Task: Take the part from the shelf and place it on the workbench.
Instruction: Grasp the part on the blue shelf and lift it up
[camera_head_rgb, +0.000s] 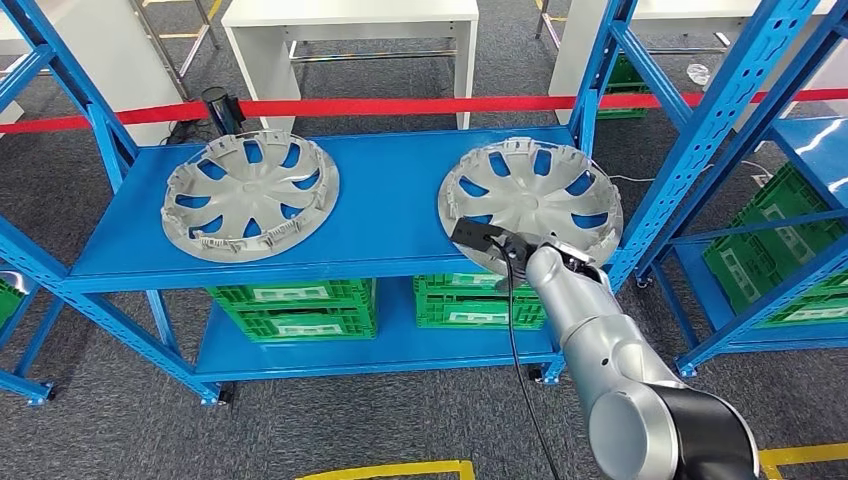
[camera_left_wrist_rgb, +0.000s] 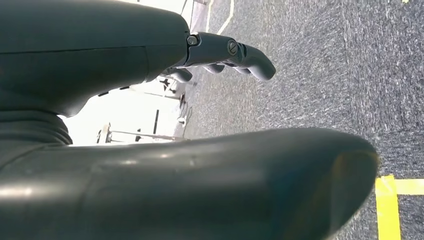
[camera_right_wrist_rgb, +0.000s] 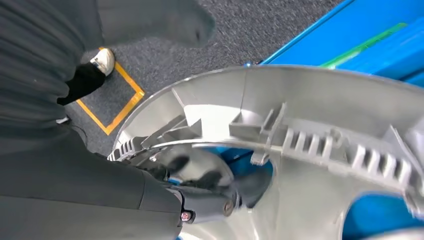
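Note:
Two silver hubcaps lie on the blue shelf (camera_head_rgb: 380, 215): one (camera_head_rgb: 250, 195) on the left, one (camera_head_rgb: 530, 200) on the right, its near rim at the shelf's front edge. My right hand (camera_head_rgb: 495, 243) is at that near rim. In the right wrist view its dark fingers (camera_right_wrist_rgb: 210, 195) lie inside the right hubcap (camera_right_wrist_rgb: 310, 115), under the ribbed rim, while the thumb (camera_right_wrist_rgb: 165, 20) stands apart outside the rim. My left hand (camera_left_wrist_rgb: 100, 60) hangs over the carpet, fingers (camera_left_wrist_rgb: 240, 55) stretched out and holding nothing.
Blue uprights (camera_head_rgb: 700, 130) flank the shelf, and a second rack stands to the right. Green crates (camera_head_rgb: 300, 305) sit on the lower level. A red barrier tape (camera_head_rgb: 400, 105) runs behind, with white tables (camera_head_rgb: 350, 20) beyond. Yellow floor tape (camera_head_rgb: 400, 470) marks the carpet.

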